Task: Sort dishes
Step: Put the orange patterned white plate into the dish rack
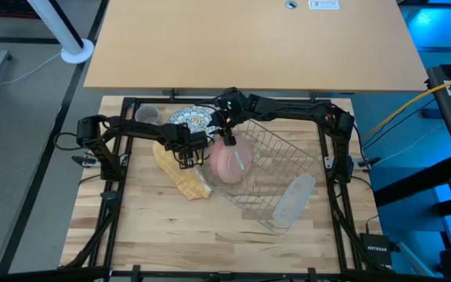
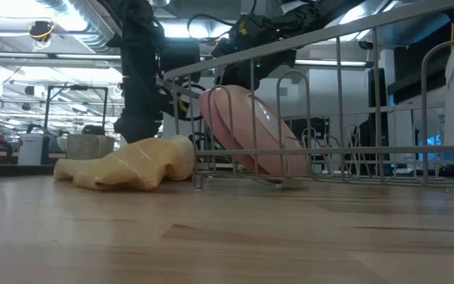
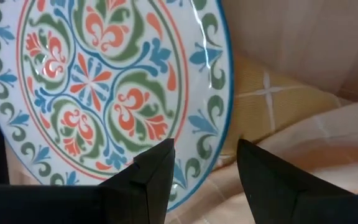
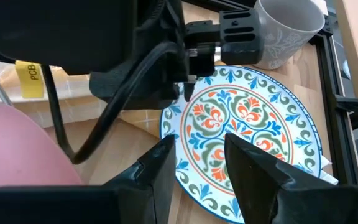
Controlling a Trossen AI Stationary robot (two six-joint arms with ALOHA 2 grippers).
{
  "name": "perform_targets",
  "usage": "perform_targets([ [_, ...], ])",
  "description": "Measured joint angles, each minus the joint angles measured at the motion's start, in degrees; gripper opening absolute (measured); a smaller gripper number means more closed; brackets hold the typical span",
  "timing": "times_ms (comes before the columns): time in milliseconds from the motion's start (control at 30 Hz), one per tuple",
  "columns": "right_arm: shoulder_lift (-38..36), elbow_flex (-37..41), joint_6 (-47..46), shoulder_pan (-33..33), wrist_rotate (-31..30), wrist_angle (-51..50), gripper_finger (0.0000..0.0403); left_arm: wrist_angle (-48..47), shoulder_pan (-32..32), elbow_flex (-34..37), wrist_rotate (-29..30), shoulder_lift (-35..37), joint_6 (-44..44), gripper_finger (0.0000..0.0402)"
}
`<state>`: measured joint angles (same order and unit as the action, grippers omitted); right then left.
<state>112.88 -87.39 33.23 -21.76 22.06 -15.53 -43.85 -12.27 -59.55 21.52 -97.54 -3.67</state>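
A white plate with a red, blue and green pattern [image 1: 188,117] lies on the table's far left part, its near rim on the yellow checked cloth [image 1: 182,176]. My left gripper [image 3: 204,152] is open, one finger over the plate and one over the cloth, astride the plate's rim [image 3: 219,124]. My right gripper [image 4: 201,146] is open above the same plate [image 4: 247,124], a little to the right of my left gripper [image 4: 188,74]. A pink dish [image 1: 232,160] leans on edge inside the wire rack [image 1: 276,168]. A grey mug [image 1: 147,115] stands beside the plate. My left gripper's fingers [image 3: 157,165] stand on either side of the patterned plate's near rim, coming from above. I cannot tell whether they touch it.
The wire rack takes up the table's middle and right. A clear oblong plastic tray [image 1: 296,197] lies in its near right part. In the low view the cloth [image 2: 124,166] lies in a heap left of the rack [image 2: 329,102], with the mug [image 2: 89,146] behind it.
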Motion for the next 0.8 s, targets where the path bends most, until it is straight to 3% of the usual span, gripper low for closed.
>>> perform_targets([
  [333, 0.0, 0.0, 0.02, 0.0, 0.01, -0.04, 0.0143, 5.7, -1.95, 0.04, -0.97, 0.0, -6.25, 0.0164],
  [500, 0.0, 0.0, 0.02, 0.0, 0.01, -0.04, 0.0143, 6.3, -3.33, 0.04, -4.73, -0.61, -7.01, 0.0164],
  [800, 0.0, 0.0, 0.04, 0.01, 0.01, -0.07, 0.0143, 6.53, -3.7, -0.09, -3.87, -3.98, -8.32, 0.0164],
])
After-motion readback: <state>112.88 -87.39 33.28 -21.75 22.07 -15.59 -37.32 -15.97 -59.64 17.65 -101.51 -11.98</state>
